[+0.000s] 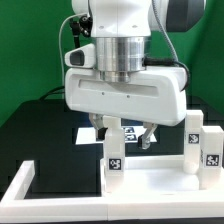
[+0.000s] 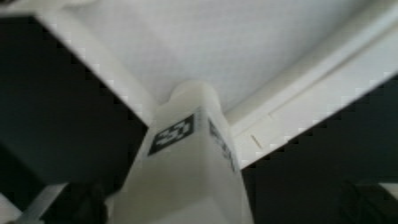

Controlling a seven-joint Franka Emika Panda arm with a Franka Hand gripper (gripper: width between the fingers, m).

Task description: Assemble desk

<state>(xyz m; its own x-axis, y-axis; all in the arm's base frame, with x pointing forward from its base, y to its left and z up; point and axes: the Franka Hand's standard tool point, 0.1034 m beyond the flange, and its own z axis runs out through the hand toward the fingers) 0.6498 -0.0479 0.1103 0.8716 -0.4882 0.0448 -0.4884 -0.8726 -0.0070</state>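
Desk tabletop lies flat on black counter with tagged legs upright on it, end effector directly above with fingers apart, gripping nothing; rigid, light, smooth plastic, so probably grab legs mid-shaft.

Robotics lab: Franka arm over black table, green backdrop curtain, fiducial tags on white desk legs.

tabletop: smooth white plastic | legs: white plastic | table: matt black
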